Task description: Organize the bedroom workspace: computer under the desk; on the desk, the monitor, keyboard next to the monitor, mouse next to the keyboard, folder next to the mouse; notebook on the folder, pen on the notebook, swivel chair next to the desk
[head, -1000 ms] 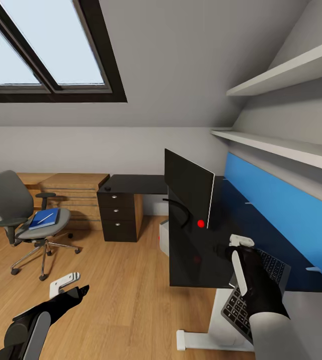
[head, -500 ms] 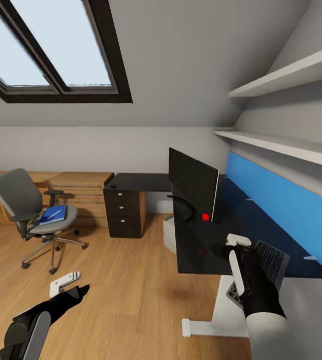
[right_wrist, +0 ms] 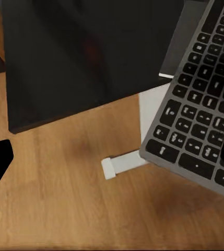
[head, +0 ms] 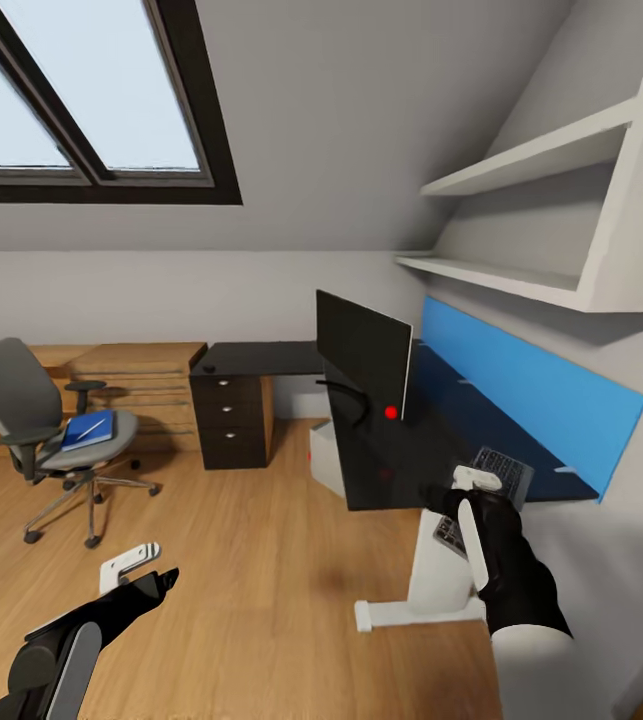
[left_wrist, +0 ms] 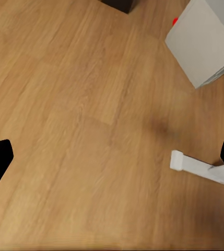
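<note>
The wide black monitor [head: 364,362] stands on the black desk [head: 401,455]. The silver-grey keyboard [head: 496,470] [right_wrist: 195,115] lies at the desk's near end, overhanging the edge. My right gripper [head: 466,487] [right_wrist: 112,157] hovers open just in front of it. The computer [head: 324,457] [left_wrist: 203,39] sits on the floor under the desk. A small black mouse [head: 209,369] rests on the far desk wing. The swivel chair [head: 31,420] stands at left with the blue folder [head: 88,430] and a thin white pen [head: 92,427] on its seat. My left gripper [head: 149,567] [left_wrist: 112,157] hangs open over the floor. The notebook is out of view.
A black drawer unit [head: 229,425] stands under the far desk wing beside a light wooden chest [head: 141,385]. The desk's white foot [head: 401,608] [left_wrist: 200,166] [right_wrist: 122,164] juts onto the wooden floor [head: 261,560]. White shelves [head: 521,230] and a blue panel [head: 521,385] line the right wall.
The whole view has shifted: the camera has drawn back, so desk, monitor and keyboard look smaller and farther. Both arms hold the same pose in the picture.
</note>
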Available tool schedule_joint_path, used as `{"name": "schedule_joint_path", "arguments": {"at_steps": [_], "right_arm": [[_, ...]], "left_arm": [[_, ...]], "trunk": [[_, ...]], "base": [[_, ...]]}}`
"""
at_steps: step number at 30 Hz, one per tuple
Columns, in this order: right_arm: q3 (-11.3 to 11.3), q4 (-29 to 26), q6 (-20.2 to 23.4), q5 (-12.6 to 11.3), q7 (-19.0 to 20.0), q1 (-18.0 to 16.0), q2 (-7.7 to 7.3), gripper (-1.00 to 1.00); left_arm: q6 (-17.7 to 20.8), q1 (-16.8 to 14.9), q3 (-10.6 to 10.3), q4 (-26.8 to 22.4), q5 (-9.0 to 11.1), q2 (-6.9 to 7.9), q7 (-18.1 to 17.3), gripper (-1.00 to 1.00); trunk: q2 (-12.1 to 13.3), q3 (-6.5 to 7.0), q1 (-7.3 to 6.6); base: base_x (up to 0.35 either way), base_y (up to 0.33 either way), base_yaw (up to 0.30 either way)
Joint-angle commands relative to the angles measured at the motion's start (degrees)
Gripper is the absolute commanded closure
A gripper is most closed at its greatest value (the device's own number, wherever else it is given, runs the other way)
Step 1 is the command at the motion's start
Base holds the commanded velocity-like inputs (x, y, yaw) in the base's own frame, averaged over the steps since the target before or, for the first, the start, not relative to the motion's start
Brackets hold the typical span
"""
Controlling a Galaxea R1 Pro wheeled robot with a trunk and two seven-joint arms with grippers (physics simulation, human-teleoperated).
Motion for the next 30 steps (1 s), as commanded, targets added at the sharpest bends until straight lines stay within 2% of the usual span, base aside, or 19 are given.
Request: {"name": "schedule_joint_path", "arguments": {"at_steps": [1,14,19,24,25,28,29,30], "right_arm": [[-0.09,-0.04,0.26,0.05,-0.05,-0.07,0.08,-1.00],[-0.03,-0.07,0.25,-0.35,-0.13,-0.07,0.08,-1.00],[-0.15,-0.30,0.28,-0.35,-0.09,-0.07,0.00,-1.00],[-0.30,-0.47,0.27,-0.36,0.00,-0.07,-0.20,-1.00],[-3.49,-0.51,0.24,-0.73,0.81,-0.07,-0.33,-1.00],[-6.49,-0.51,0.30,-2.00,2.09,-0.07,-0.34,-1.00],[-8.39,-0.51,0.34,-3.39,3.20,-0.07,-0.35,-1.00],[-9.23,-0.51,0.37,-4.21,3.76,-0.07,-0.35,-1.00]], "left_arm": [[0.24,-0.03,0.00,-0.07,0.62,0.03,0.50,-1.00],[0.24,-0.03,-0.03,-0.12,0.62,0.03,0.42,-1.00],[0.28,-0.03,0.01,-0.74,0.67,-0.02,0.43,-1.00],[0.72,-0.03,-0.04,-4.67,0.77,-0.44,0.35,-1.00],[0.78,-0.03,-0.02,-5.73,0.79,-0.69,0.40,-1.00],[0.79,-0.03,0.00,-5.87,0.79,-0.72,0.42,-1.00],[0.78,-0.03,0.00,-5.92,0.79,-0.74,0.45,-1.00],[0.78,-0.03,0.00,-5.94,0.79,-0.74,0.46,-1.00]], "trunk": [[-0.06,-0.14,-0.02],[-0.06,-1.08,-0.02],[-0.06,-1.19,-0.02],[-0.06,-1.21,-0.02],[-0.46,-1.39,0.20],[-1.67,-1.93,0.86],[-2.07,-2.11,1.08],[-2.47,-2.29,1.30]], "base": [[-0.272,0.225,-0.189],[-0.269,0.228,-0.149],[-0.035,0.030,-0.008],[-0.008,0.007,-0.002],[0.000,0.000,0.000],[0.000,0.000,0.000],[0.000,0.000,0.000],[0.000,0.000,0.000]]}}
